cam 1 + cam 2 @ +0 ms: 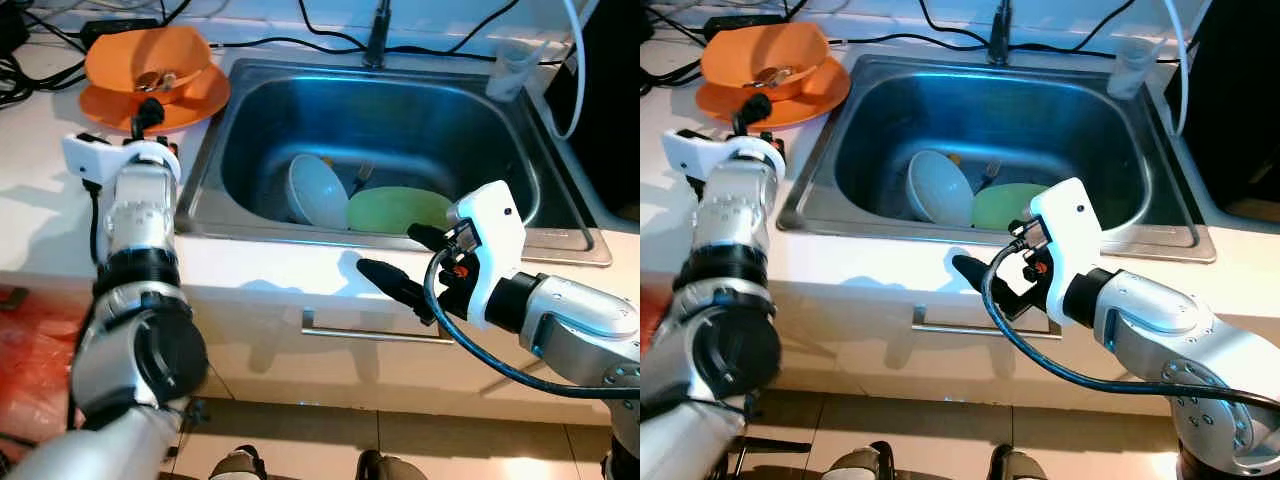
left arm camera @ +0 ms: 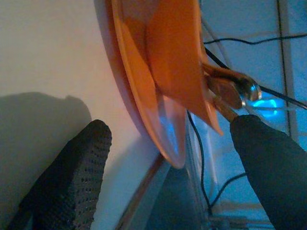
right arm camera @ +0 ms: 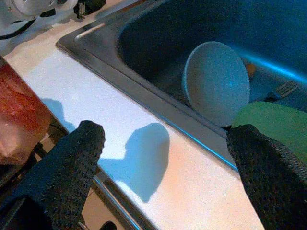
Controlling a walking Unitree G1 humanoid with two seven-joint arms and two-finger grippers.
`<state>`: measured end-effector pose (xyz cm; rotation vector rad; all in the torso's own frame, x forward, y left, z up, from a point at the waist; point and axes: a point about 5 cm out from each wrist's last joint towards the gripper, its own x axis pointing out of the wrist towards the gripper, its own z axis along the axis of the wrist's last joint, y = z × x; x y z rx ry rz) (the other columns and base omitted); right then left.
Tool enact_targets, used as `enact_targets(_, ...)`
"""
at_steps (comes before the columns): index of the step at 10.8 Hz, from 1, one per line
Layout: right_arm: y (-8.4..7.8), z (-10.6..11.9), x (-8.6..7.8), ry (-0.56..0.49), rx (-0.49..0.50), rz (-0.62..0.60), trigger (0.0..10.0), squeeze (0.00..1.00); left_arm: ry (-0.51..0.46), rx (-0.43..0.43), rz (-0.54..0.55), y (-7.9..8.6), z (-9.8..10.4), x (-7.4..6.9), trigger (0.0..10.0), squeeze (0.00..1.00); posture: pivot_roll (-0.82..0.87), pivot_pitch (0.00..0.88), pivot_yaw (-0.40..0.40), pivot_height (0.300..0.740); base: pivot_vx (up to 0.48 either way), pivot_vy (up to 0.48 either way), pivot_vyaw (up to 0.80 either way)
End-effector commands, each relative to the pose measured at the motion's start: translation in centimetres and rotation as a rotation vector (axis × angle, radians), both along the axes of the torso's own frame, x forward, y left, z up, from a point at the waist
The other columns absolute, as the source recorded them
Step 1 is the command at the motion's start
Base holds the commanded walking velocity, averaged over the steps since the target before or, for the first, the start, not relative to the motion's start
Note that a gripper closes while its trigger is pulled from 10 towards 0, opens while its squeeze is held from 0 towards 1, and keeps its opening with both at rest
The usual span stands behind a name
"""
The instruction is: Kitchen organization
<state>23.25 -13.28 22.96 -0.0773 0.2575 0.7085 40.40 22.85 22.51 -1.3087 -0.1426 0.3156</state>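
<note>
Head views downward over sink (image 1: 400,120); wrist close-ups.

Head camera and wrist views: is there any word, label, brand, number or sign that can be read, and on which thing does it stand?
None can be read.
Orange bowl and orange plate: plain, no print.
White bowl and green plate in the sink: no marking.
Left pincer and right pincer housings: no legible label.

Bright, sharp views; hard shadows on the counter (image 1: 270,265), blue-tinted sink (image 1: 400,110).
</note>
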Motion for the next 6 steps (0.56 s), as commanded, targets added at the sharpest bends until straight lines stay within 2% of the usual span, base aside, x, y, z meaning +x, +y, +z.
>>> enact_targets(1, -0.3, 0.3, -0.2, -0.003, -0.009, -0.007, 10.0, 0.0, 0.148, -0.054, 0.006, 0.0, -3.8, -0.4, 10.0, 1.0, -0.18, 0.203, -0.036, 0.74, 0.0, 0.0, 0.0)
enact_targets(2, -0.3, 0.3, -0.3, -0.004, -0.011, -0.007, 10.0, 0.0, 0.157, -0.066, 0.02, 0.3, -4.0, -0.4, 10.0, 0.06, -0.18, 0.203, -0.036, 0.74, 0.0, 0.0, 0.0)
enact_targets(3, -0.4, 0.4, -0.3, -0.005, -0.013, -0.007, 10.0, 0.0, 0.158, -0.073, 0.031, 0.5, -4.1, -0.4, 10.0, 0.0, -0.19, 0.203, -0.038, 0.74, 0.0, 0.0, 0.0)
enact_targets(4, -0.5, 0.4, -0.3, -0.005, -0.018, -0.009, 10.0, 0.0, 0.158, -0.087, 0.052, 0.8, -4.1, -0.5, 1.8, 0.0, -0.2, 0.203, -0.039, 0.74, 0.0, 0.0, 0.0)
enact_targets(6, -0.7, 0.5, -0.4, -0.003, -0.024, -0.014, 10.0, 0.0, 0.164, -0.101, 0.069, 1.2, -4.4, -0.5, 0.0, 0.0, -0.21, 0.204, -0.041, 0.74, 0.0, 0.0, 0.0)
